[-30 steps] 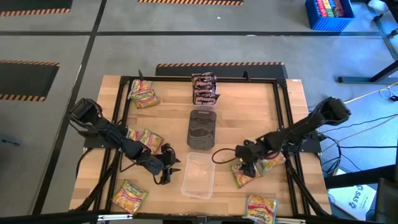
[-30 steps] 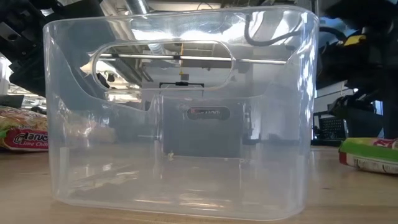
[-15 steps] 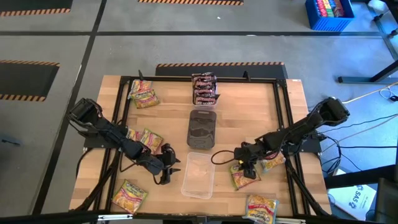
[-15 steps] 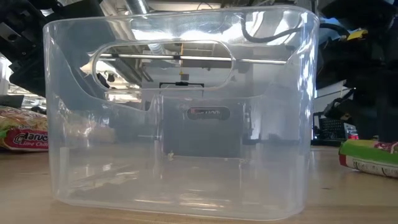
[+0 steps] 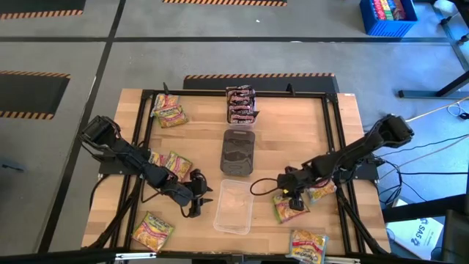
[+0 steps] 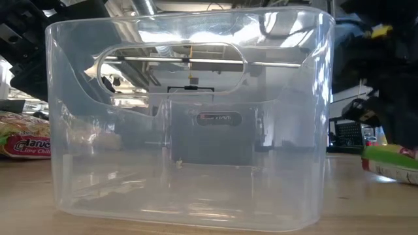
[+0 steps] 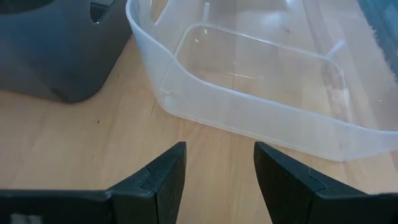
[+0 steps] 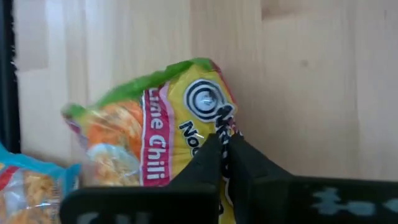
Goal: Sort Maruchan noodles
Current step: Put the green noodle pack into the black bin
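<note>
Green-edged noodle packet [image 8: 155,118] lies on the counter [image 5: 293,132] beside the clear tray [image 5: 233,207]; my right gripper [image 8: 224,146] pinches its edge. Lift gently, keeping the wrapper from slipping.

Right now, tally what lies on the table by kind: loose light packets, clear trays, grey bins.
loose light packets: 8
clear trays: 2, one stacked with dark packets, not counted here
grey bins: 1
Total: 11
</note>
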Available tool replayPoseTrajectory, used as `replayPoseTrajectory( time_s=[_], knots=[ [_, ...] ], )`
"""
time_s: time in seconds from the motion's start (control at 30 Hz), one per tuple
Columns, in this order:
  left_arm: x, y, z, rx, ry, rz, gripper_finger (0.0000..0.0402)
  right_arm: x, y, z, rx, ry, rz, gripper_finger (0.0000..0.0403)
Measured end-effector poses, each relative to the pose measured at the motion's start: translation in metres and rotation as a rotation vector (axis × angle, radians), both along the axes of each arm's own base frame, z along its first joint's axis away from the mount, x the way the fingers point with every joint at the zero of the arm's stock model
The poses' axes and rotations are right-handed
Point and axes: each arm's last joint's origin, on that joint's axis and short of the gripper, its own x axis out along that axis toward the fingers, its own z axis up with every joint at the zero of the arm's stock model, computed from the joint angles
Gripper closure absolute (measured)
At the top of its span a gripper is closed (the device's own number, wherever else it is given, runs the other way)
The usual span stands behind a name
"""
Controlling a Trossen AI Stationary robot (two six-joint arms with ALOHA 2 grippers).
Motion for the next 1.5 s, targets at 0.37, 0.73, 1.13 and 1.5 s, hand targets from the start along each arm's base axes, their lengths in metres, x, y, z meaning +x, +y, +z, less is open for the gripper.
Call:
replayPoseTrajectory(
  time_s=[0.37,0.73,1.13,1.5],
  knots=[
    [0.001,0.0,0.001,-0.007,-0.016,0.003,0.022,0.001,0.0,0.027,-0.037,0.03,-0.01,0.0402],
    [0.003,-0.002,0.004,-0.019,-0.053,-0.003,0.022,0.0,-0.006,0.055,-0.211,0.05,-0.051,0.0402],
    [0.004,-0.001,0.005,-0.004,-0.066,0.004,0.022,-0.002,-0.019,0.06,-0.476,0.026,-0.213,0.0403],
    [0.004,0.0,0.005,-0.004,-0.066,0.008,0.022,-0.014,-0.022,0.056,-0.292,0.245,-0.419,0.0357]
  ],
)
